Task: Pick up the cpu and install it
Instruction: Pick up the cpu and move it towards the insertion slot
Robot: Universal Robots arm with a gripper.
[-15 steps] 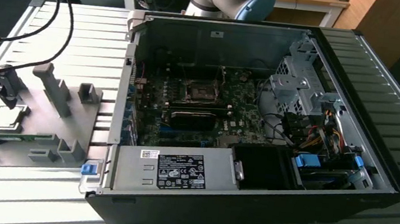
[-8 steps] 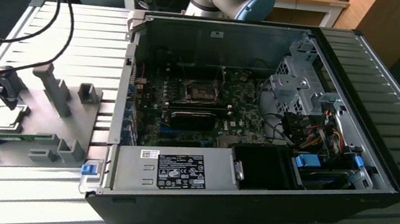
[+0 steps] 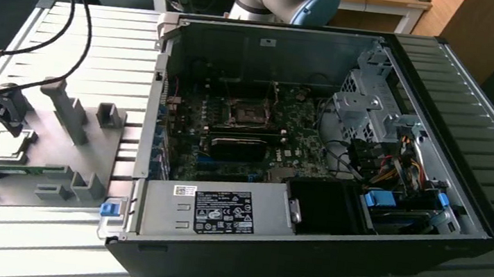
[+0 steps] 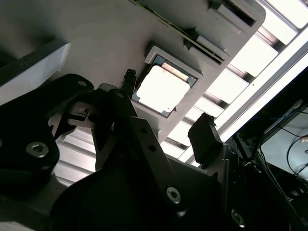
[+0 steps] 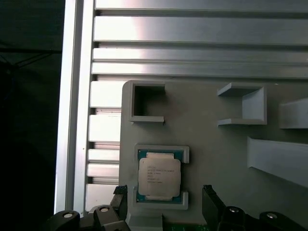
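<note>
The chip (image 5: 160, 178) lies flat in a framed pocket near an edge of the grey plate (image 5: 211, 144) on the slatted table (image 5: 192, 33); the gripper (image 5: 163, 192) hovers over it, fingers (image 5: 209, 197) spread either side, gripping nothing; an open computer case (image 3: 320, 154) stands beside the plate

gripper (image 5: 163, 192) pointed down, black fingers (image 5: 211, 199) spread wide, low at exterior view's left.
</note>
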